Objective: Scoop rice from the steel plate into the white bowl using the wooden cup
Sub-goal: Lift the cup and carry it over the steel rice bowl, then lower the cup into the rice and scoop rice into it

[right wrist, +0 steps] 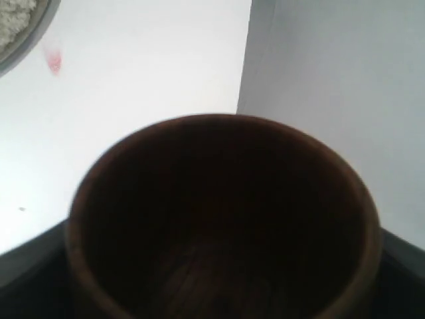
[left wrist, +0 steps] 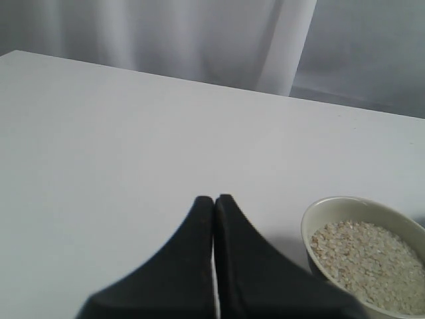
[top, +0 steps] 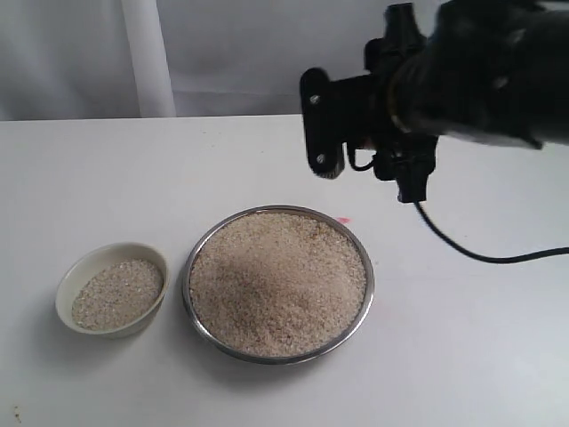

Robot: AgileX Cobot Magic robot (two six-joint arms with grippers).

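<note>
1. Table (top: 462, 356): white and flat, it carries both dishes. A pale curtain hangs behind it.
2. Steel plate (top: 277, 359): a wide, shiny round dish near the middle of the table, resting flat. It is heaped with rice (top: 277, 280) almost to the rim.
3. White bowl (top: 64, 289): a small cream bowl just beside the plate on its left, not touching it. A shallow layer of rice lies inside.
4. Right end effector (top: 324, 124): black, raised above the table beyond the plate's far right edge. Its jaws stand wide, clamped on the wooden cup.
5. Wooden cup (right wrist: 219, 199): reddish-brown rim and dark inside, with its mouth towards the right wrist camera. It is hidden in the exterior view.
6. Left end effector (left wrist: 214, 199): black fingers pressed together, holding nothing, near the white bowl.
7. Cable (top: 480, 256): black, hanging from the right arm above the table.
8. Red mark (top: 343, 220): a small smudge on the table just beyond the plate.
</note>
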